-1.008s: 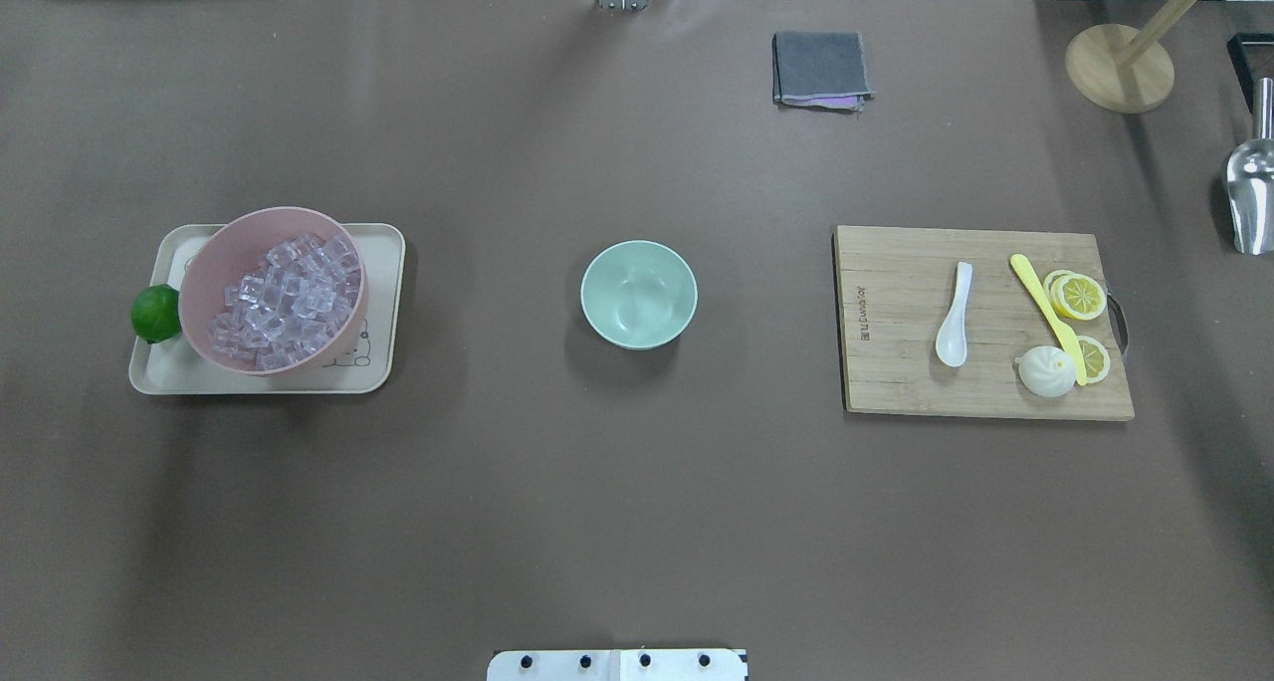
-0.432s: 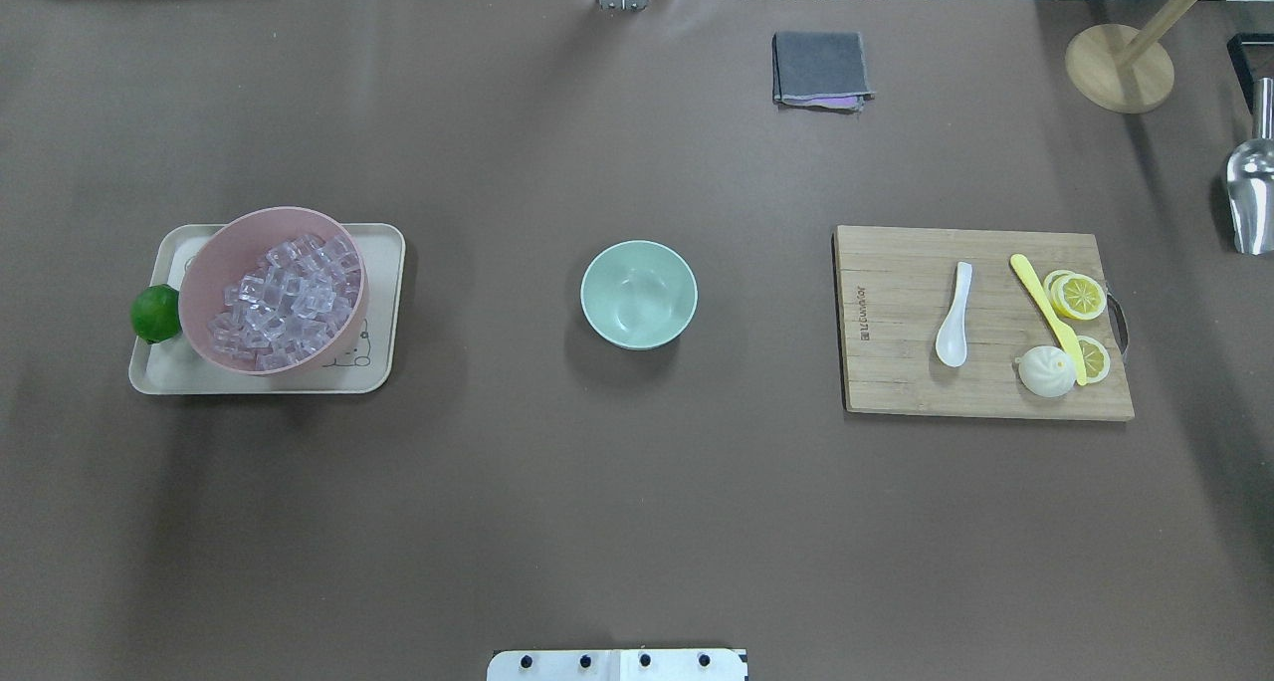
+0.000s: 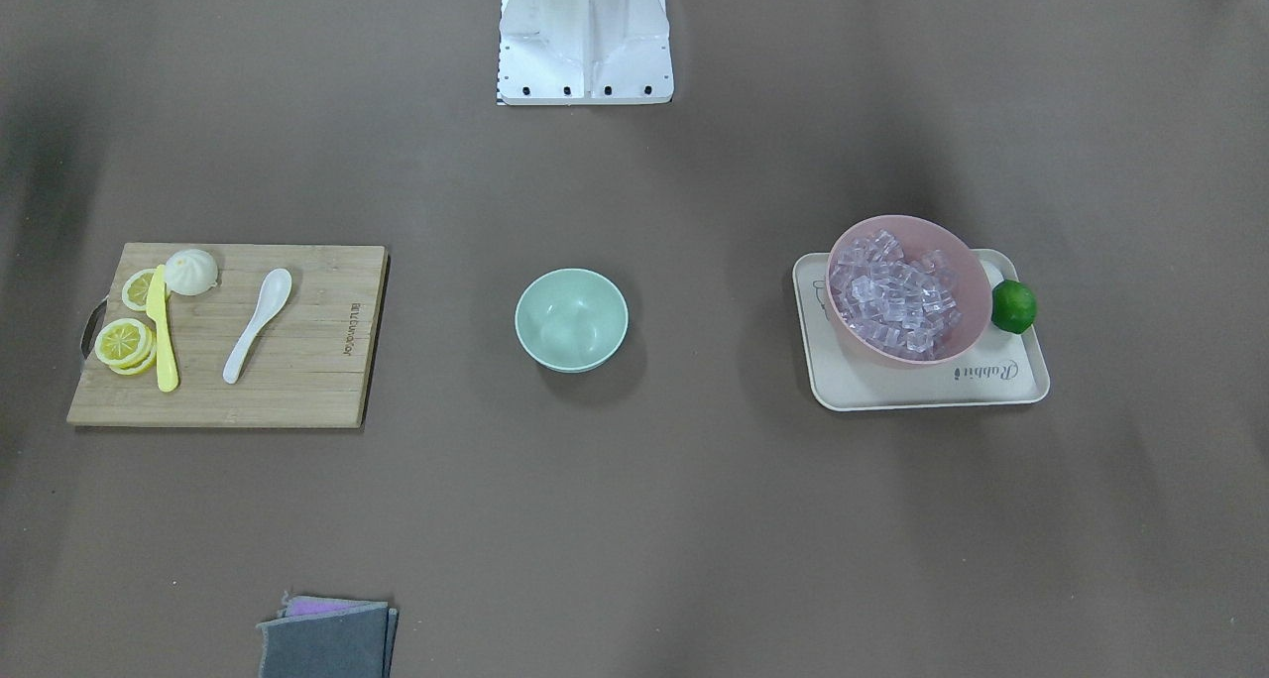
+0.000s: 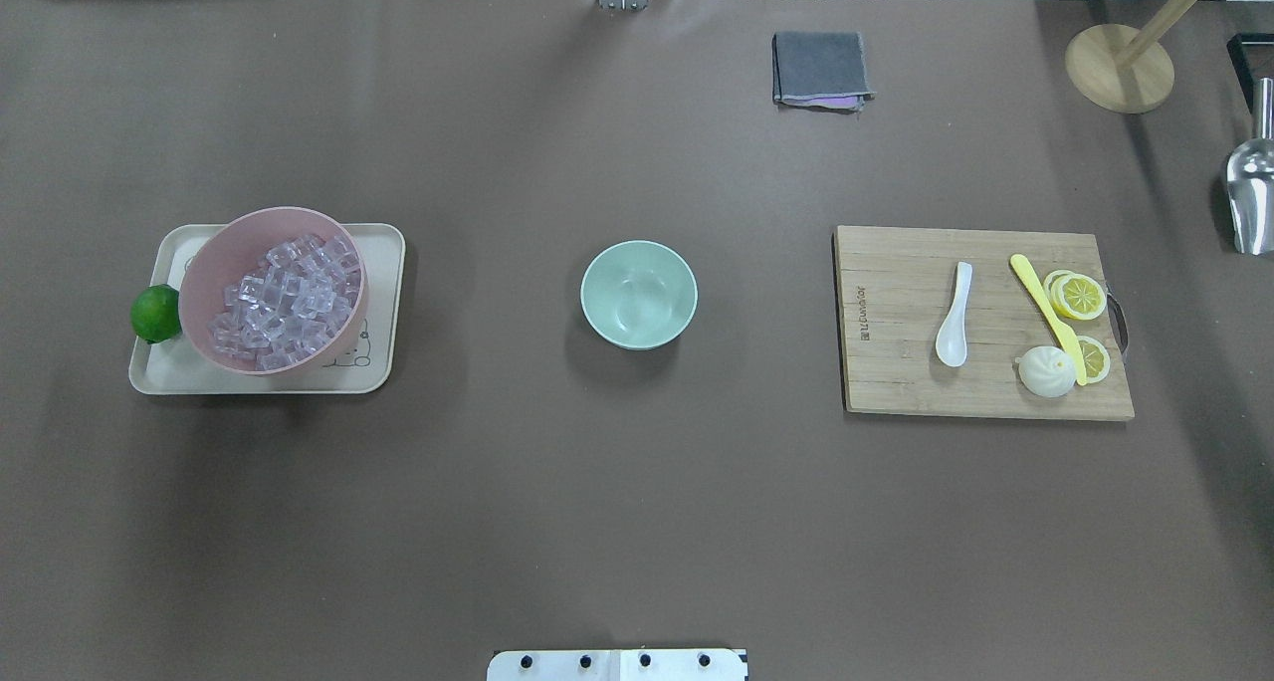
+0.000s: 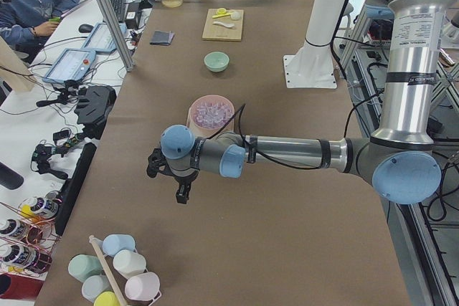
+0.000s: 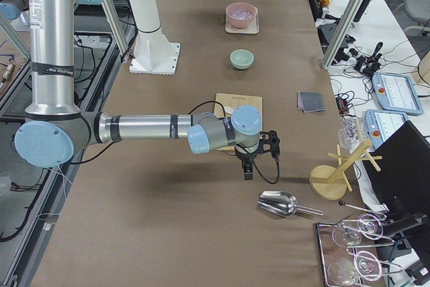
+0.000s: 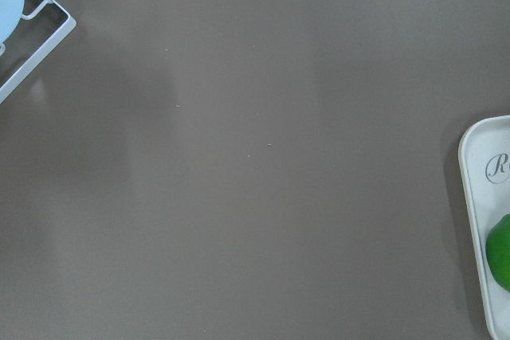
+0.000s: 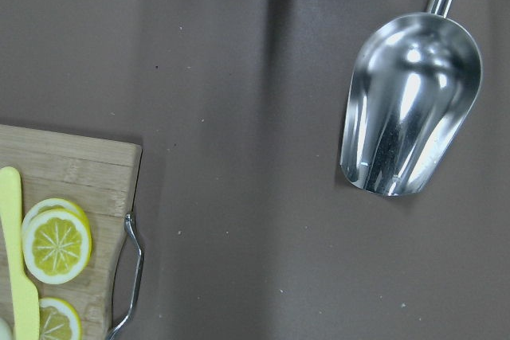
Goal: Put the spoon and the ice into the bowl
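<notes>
The white spoon (image 4: 954,315) lies on the wooden cutting board (image 4: 896,382), and shows in the front view (image 3: 257,325) too. The ice (image 4: 284,303) is a heap of clear cubes in the pink bowl (image 4: 214,248) on a cream tray (image 4: 383,253). The mint-green bowl (image 4: 638,294) stands empty at mid-table (image 3: 571,319). My left gripper (image 5: 179,190) hovers over bare table beyond the tray's outer end. My right gripper (image 6: 250,169) hovers between the board and a metal scoop (image 6: 279,203). Both show only in the side views, so I cannot tell if they are open or shut.
A yellow knife (image 4: 1045,313), lemon slices (image 4: 1080,295) and a white bun (image 4: 1045,372) share the board. A lime (image 4: 154,313) sits on the tray's edge. A grey cloth (image 4: 821,67) lies at the back, just right of the middle; a wooden stand (image 4: 1117,69) and the scoop (image 4: 1249,198) lie far right.
</notes>
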Available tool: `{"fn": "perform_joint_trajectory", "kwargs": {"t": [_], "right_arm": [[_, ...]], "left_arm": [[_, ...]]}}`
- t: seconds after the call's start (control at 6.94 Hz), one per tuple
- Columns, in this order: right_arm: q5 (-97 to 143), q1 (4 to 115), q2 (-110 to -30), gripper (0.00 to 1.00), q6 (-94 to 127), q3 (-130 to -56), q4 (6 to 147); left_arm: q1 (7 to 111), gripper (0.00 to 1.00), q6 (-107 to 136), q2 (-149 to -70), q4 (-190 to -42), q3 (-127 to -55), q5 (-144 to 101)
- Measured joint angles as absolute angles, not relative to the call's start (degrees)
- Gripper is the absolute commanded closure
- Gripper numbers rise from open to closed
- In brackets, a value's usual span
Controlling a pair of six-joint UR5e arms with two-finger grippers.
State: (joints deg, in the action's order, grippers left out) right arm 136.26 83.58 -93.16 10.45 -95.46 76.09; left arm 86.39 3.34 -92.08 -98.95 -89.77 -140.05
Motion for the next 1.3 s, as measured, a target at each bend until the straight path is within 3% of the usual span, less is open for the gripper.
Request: {"fn": "perform_joint_trajectory", "kwargs": {"t": [1.3], "right_arm": [[136.15, 83.5, -93.08, 0.0, 11.44, -95.43, 76.04]], "left_arm": [[86.31, 0.02, 3.39, -91.86, -96.05, -91.5, -133.44]]}}
